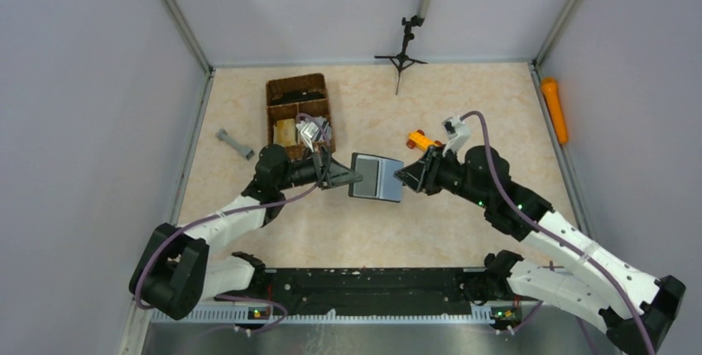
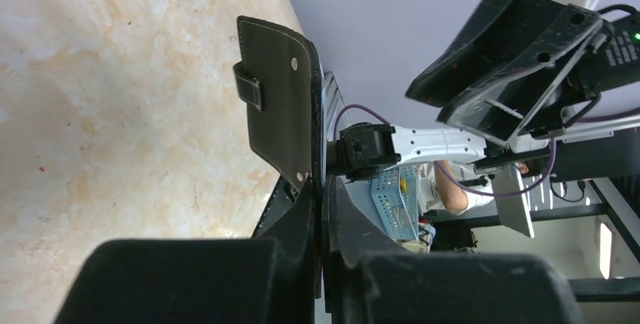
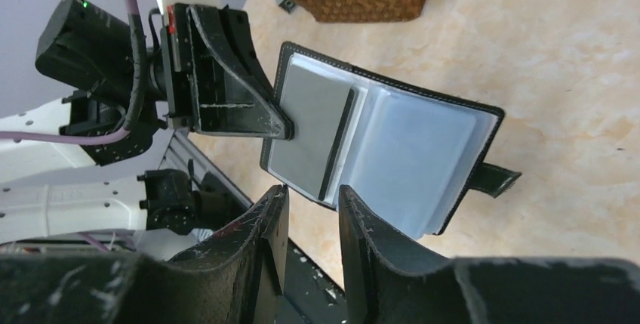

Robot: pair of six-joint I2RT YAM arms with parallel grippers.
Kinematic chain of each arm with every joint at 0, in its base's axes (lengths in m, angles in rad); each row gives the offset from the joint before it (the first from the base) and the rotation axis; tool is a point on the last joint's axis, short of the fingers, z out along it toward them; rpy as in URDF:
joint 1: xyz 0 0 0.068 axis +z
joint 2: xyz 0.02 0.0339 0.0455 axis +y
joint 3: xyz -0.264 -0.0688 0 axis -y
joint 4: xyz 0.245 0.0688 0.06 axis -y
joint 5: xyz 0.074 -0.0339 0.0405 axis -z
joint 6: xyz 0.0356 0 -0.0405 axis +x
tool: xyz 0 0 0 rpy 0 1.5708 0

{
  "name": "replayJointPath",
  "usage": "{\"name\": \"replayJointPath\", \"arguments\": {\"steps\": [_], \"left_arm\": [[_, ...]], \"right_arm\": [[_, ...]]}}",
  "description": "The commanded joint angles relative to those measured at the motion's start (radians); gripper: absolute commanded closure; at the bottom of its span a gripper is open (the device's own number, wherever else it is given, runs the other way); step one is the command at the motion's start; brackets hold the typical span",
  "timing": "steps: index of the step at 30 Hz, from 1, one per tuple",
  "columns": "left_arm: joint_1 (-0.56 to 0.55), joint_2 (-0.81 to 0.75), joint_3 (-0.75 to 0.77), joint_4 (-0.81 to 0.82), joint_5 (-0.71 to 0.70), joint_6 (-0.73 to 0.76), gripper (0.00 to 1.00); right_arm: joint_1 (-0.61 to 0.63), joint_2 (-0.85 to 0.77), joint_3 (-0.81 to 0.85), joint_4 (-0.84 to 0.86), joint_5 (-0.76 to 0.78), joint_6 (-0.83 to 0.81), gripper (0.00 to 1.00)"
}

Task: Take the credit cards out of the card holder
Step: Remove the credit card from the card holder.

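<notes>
Beige marbled desk (image 1: 463,107), grey walls on three sides. The card holder (image 1: 377,177) is seen at centre frame in the top view, opened flat with its grey-blue inside turned up, and seemingly lifted clear of the desk.

The left tool (image 1: 352,178) is clenched on the holder's left edge. In the left wrist view the black outer cover is pinched between the two fingers. This hold is judged to serve as a clamp, so the pockets are kept open and presented to the other arm.

The right tool (image 1: 406,175) is released, jaws parted, nothing gripped. In the right wrist view its fingertips (image 3: 275,214) are lined up at lower centre on either side of the near edge of a grey card (image 3: 311,131) seated in the left-hand pocket. Contact with the card cannot be told. The clear pocket to the right looks pale, and its contents cannot be told. The strap (image 3: 498,180) hangs loose at the right edge of the holder.

A wicker basket (image 1: 277,90) is placed upper left, well apart, and is not involved.

No card is judged to be out yet. A pinch on the card's exposed edge is called for next, then a pull along the pocket. Because the holder is held by one edge only, it could be twisted or dragged out of the clamp.
</notes>
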Motion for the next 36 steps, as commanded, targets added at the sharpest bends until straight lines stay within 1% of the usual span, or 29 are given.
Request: {"name": "replayJointPath", "arguments": {"steps": [1,5,10,15,20,25,31,33,36], "left_arm": [[-0.004,0.016,0.007,0.209,0.027,-0.068,1.0],[-0.004,0.045,-0.023,0.386,0.045,-0.174,1.0],[-0.006,0.061,-0.025,0.475,0.062,-0.239,1.0],[-0.017,0.055,-0.023,0.496,0.068,-0.255,1.0],[-0.032,0.058,-0.012,0.524,0.085,-0.279,1.0],[-0.04,0.062,-0.006,0.574,0.096,-0.318,1.0],[-0.057,0.069,0.011,0.576,0.099,-0.325,1.0],[-0.064,0.077,0.015,0.583,0.1,-0.327,1.0],[-0.069,0.088,0.019,0.594,0.1,-0.332,1.0]], "right_arm": [[0.002,0.055,-0.013,0.134,-0.127,0.023,0.68],[0.001,0.058,-0.076,0.211,-0.141,0.086,0.74],[0.0,0.062,-0.12,0.295,-0.182,0.151,0.74],[-0.018,0.056,-0.169,0.4,-0.229,0.221,0.74],[-0.024,0.058,-0.188,0.452,-0.244,0.257,0.74],[-0.035,0.028,-0.233,0.544,-0.245,0.317,0.77],[-0.057,-0.018,-0.29,0.649,-0.249,0.378,0.82],[-0.063,-0.017,-0.311,0.696,-0.259,0.401,0.83],[-0.065,0.002,-0.312,0.72,-0.281,0.409,0.85]]}}
